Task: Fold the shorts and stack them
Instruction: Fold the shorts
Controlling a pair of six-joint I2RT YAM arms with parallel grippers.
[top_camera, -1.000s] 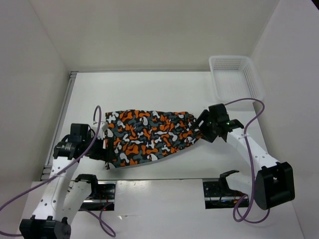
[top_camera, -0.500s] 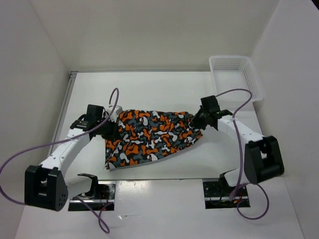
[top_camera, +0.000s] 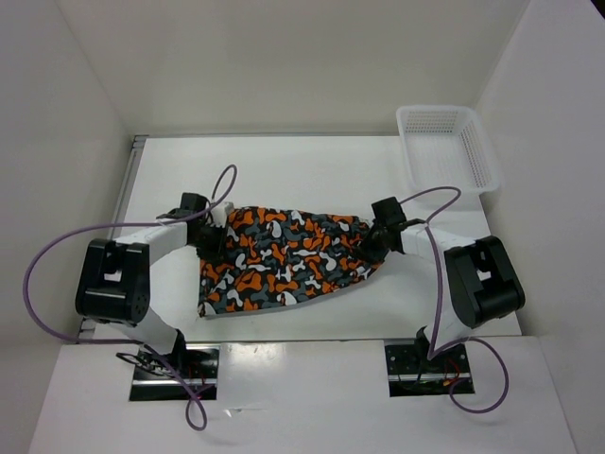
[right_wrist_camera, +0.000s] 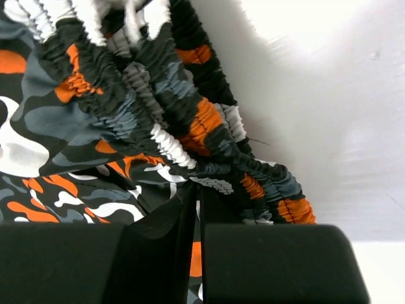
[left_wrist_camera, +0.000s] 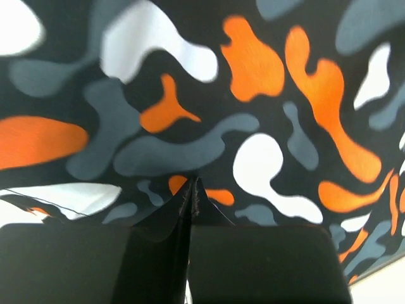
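Two grippers pinch one garment.

**Top external view.** The shorts (top_camera: 284,257) lie flat at the centre of the table (top_camera: 284,165). The left gripper (top_camera: 210,236) sits on their upper left corner and the right gripper (top_camera: 373,244) on their right end. No finished fold can be made out and no stack exists, so the task is judged to be near its start, with folding and stacking both left to do. The white mesh basket (top_camera: 408,156), in the upper right of the frame and well apart from the cloth, holds nothing visible.

**Left wrist view.** The left gripper (left_wrist_camera: 192,190) is clenched. Its dark fingers (left_wrist_camera: 266,266) meet at lower centre with a thin ridge of printed cloth nipped between them. The shorts (left_wrist_camera: 190,95) fill the rest of the frame.

**Right wrist view.** The right gripper (right_wrist_camera: 196,193) is likewise closed on cloth, just below the gathered elastic waistband (right_wrist_camera: 158,107) of the shorts (right_wrist_camera: 57,164). The waistband bunches from upper left toward lower right. Bare table (right_wrist_camera: 316,95) occupies the right half of the frame.
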